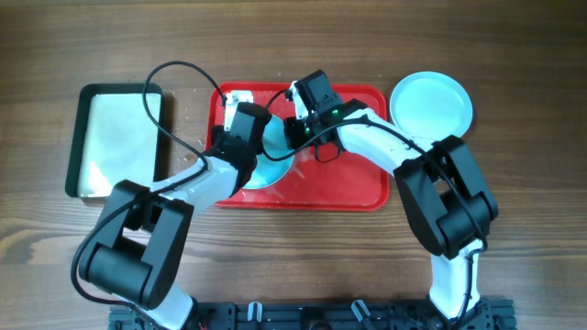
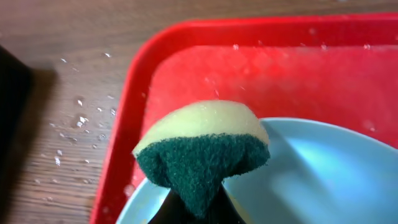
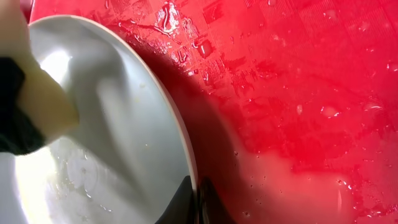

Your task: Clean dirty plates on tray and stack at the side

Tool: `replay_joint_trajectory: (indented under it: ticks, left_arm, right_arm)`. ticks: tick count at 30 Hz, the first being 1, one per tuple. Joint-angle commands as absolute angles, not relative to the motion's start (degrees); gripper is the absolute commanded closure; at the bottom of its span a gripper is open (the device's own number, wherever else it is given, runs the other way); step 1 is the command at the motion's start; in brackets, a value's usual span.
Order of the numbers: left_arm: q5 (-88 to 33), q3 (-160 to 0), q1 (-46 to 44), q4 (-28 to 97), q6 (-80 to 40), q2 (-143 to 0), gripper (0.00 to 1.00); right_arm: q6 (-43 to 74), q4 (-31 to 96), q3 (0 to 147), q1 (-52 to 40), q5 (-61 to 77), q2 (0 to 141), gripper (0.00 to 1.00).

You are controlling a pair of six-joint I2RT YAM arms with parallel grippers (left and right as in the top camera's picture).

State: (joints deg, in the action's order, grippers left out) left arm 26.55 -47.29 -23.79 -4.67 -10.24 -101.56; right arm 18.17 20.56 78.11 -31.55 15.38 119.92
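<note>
Pinching a sponge (image 2: 205, 146), the left end effector (image 2: 198, 213) holds it over a plate (image 2: 323, 180) on the tray (image 2: 261, 68) — the right end effector (image 3: 194, 202) clamps its rim.

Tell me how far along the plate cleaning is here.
Done, apparently: one blue plate sits on the table right of the tray. In hand: the right gripper pinches a second plate by its rim over the tray while the left gripper presses a sponge on it. Left: finish scrubbing, then stack it on the blue plate. No third plate is visible.
</note>
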Motion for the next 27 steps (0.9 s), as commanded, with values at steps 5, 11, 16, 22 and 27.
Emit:
replay_joint_trajectory:
  ticks: [5,11,16,22,27]
  left_arm:
    - [22.74,-46.85,-17.06,-2.74,-12.05,-100.31,0.96]
    - [25.26,-46.87,-15.22,-3.77,-9.17,-100.29,0.96]
    - [34.04,-46.87,-19.46,-8.19,-9.19,-98.83,0.96]
    - [20.67,-46.85,-21.85,-4.23,-14.09,-98.15,0.96]
    - [21.26,-46.85,-19.11,-4.25,-15.22,-103.02,0.96]
  right_arm:
    - [18.22,20.56,78.13,-31.48,15.33,120.99,0.96]
    - [18.22,20.49,78.13,-31.48,15.33,120.99,0.96]
    - [18.22,20.56,78.13,-31.48,15.31,120.99,0.96]
    - [18.22,20.36,78.13,-31.48,15.31,120.99,0.95]
    - [18.22,20.4,78.13,-31.48,15.31,120.99,0.96]
